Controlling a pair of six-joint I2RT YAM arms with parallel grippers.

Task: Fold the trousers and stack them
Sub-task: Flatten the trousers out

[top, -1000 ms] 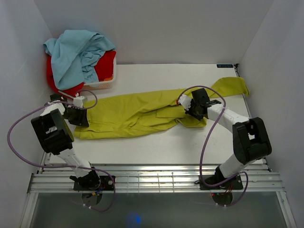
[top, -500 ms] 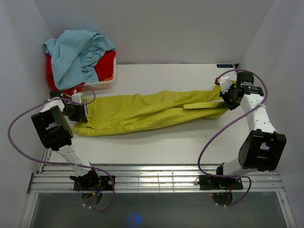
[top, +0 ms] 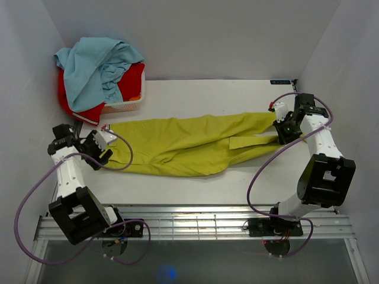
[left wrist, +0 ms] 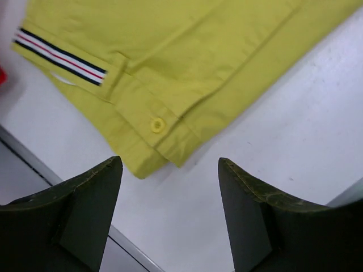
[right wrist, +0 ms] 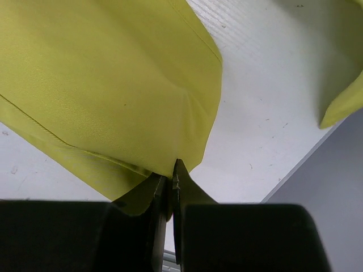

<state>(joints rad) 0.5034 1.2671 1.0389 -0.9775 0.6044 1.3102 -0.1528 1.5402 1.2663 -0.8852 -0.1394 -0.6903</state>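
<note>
The yellow-green trousers (top: 177,145) lie stretched flat across the table, waist to the left and legs to the right. In the left wrist view the waistband shows its striped label (left wrist: 59,54) and a button (left wrist: 157,124). My left gripper (top: 104,149) is open just off the waistband corner, its fingers (left wrist: 85,209) spread over bare table with nothing between them. At the right end my right gripper (top: 282,127) is shut on the leg hem. The right wrist view shows the cloth (right wrist: 113,85) pinched at the gripper (right wrist: 173,173).
A white basket (top: 129,105) at the back left corner holds a red garment (top: 133,80) with a light blue garment (top: 95,62) heaped on top. White walls close in on three sides. A metal rail (top: 195,222) runs along the near edge.
My right gripper carried the leg end from the table's middle out to the right, straightening the trousers. My left gripper rose open by the waistband corner, its arm swinging toward the near left.
</note>
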